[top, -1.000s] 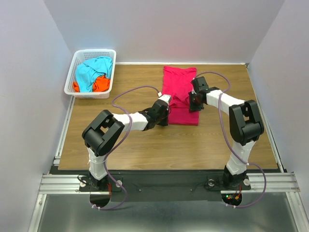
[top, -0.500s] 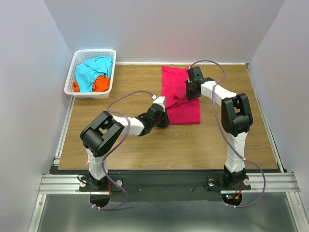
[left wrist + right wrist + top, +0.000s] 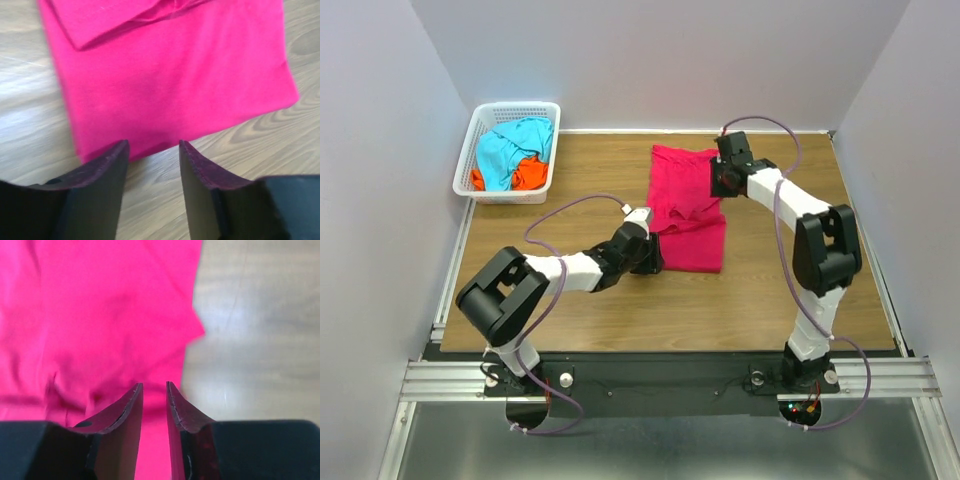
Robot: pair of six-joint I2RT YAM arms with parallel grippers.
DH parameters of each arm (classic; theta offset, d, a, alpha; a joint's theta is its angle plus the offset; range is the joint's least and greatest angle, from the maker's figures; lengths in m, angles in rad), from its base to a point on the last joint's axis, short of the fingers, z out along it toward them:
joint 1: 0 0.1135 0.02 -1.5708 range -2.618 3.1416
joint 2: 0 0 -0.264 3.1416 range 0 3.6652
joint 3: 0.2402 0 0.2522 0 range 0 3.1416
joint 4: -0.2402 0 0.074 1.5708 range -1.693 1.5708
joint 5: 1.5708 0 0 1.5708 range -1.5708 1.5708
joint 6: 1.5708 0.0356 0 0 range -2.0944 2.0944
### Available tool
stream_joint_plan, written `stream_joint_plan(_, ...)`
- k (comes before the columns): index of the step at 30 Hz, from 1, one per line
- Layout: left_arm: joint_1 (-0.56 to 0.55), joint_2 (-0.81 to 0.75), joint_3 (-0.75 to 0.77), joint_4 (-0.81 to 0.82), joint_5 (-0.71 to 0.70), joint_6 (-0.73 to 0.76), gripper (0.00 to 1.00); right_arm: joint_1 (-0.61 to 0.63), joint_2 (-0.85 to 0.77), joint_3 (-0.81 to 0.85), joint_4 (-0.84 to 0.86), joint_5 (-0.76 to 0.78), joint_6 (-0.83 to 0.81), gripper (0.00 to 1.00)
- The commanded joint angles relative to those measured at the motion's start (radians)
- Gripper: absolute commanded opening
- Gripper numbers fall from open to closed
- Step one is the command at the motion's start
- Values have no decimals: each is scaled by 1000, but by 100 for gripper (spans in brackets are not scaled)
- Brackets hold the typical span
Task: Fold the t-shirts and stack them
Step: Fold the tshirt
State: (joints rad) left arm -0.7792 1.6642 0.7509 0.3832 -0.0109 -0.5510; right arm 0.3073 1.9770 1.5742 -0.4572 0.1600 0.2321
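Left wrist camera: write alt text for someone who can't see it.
A folded pink shirt lies flat on a wooden table, a flap doubled over at the top. In the foreground, the left gripper, with two dark fingers, stands open and empty at the shirt's near edge.

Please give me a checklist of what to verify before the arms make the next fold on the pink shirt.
1. Nothing caught in the left gripper: ok, jaws open, edge of the crimson-pink shirt just ahead.
2. Nothing held in the right gripper: ok, jaws narrowly apart over pink cloth.
3. Shirt lying flat: not ok, creased across its middle.
4. The turquoise shirt and orange shirt out of the way: ok, both in the basket.
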Motion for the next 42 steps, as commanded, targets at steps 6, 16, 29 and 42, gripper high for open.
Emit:
stream_joint_plan(6, 3, -14, 188, -185, -164, 171, 59, -2, -340, -295, 31, -148, 64, 39)
stream_joint_plan(16, 29, 31, 151, -195, -110, 120, 29, 116, -278, -303, 104, -404, 84, 38)
stream_joint_plan(29, 38, 19, 1, -139, -78, 54, 11, 217, 5, -152, 152, -525, 75, 22)
stream_joint_plan(42, 38, 17, -50, -118, -44, 39, 5, 214, 144, -25, 152, -347, 21, 21)
